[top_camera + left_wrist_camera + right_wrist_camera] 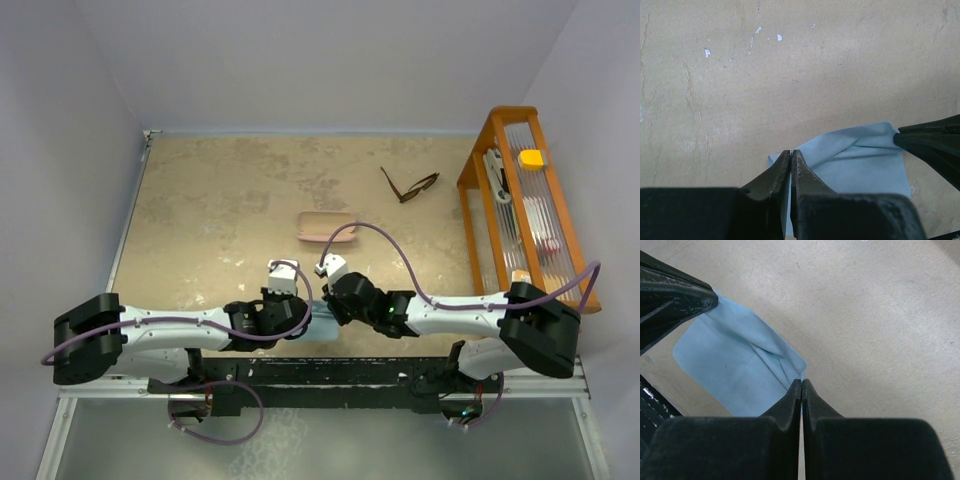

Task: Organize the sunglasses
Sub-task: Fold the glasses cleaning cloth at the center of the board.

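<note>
Left end effector (791, 156) and right end effector (801, 386), arms angled inward over the bench (220, 200), each clamp shut on a corner of the blue cloth (860, 162).

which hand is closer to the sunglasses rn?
Right. The right hand and left hand both pinch the blue cloth nearside; the sunglasses lie far back, right of both.

Counter (220, 200) mottled tan and beige, with small white flecks; cloth (860, 160) plain light blue; case (325, 227) pale pink; sunglasses (408, 187) dark brown in the frame, dark in the lenses; rack (515, 112) orange, its slats clear; block (531, 158) in it yellow; left pincer (791, 152) and right pincer (801, 382) black; arms (170, 332) white with black joints; cables (352, 225) purple; walls (320, 60) pale lilac-white.
</note>
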